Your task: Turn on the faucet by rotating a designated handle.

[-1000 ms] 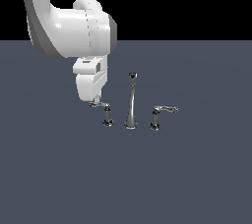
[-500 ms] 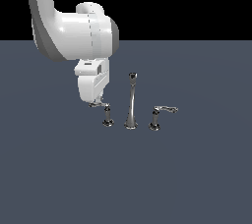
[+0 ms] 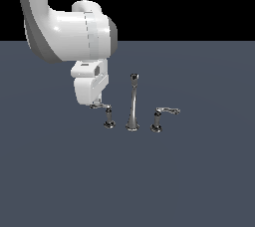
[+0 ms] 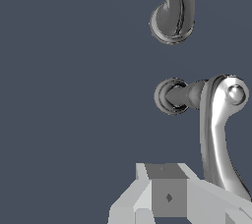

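1. Three chrome pieces make up the faucet [image 3: 133, 102]: a tall curved spout in the middle and a short handle on each side, all standing on the dark grey table [image 3: 189, 181].
2. Target is the handle [image 3: 108, 116] on the exterior view's left, its thin lever projecting toward that view's left. The twin handle [image 3: 158, 119], lever pointing the other way, stands well clear of the arm.
3. Progress, judged: approach looks finished, rotation not visibly started. The lever lies pointing away from the spout, roughly mirroring the twin's lever, so I read the faucet as not yet turned on. The whole turn is left to do.
4. Arm pose: the white arm [image 3: 69, 34] comes in from the upper left of the exterior view, wrist bent so the hand points straight down onto the lever's outer end.
5. Gripper [image 3: 95, 105]: its tip sits at the free end of the lever, touching or just beside it; contact cannot be confirmed at this resolution.
6. Wrist view: lever [image 4: 216, 134] runs from its rounded cap down past a grey finger block [image 4: 167, 193], just beside it. Only one block is clearly seen, so whether the jaws are wide or narrow I cannot tell.
7. Nothing is held in the gripper as far as either view shows.
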Robot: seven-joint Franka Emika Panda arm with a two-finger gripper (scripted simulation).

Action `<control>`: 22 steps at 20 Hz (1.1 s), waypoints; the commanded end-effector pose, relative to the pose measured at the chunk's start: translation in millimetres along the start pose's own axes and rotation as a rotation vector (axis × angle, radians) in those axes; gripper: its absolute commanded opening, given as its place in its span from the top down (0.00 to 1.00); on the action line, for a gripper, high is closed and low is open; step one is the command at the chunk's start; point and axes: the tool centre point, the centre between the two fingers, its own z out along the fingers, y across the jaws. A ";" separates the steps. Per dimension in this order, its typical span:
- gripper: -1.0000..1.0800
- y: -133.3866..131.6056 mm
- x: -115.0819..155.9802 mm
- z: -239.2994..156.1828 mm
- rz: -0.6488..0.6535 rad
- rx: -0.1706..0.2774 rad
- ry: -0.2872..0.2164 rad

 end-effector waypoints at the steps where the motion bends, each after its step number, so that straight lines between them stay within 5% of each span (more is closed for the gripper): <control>1: 1.00 9.1 -4.3 0.0 -0.001 0.000 0.000; 22: 1.00 66.8 0.7 -0.1 0.000 0.001 -0.001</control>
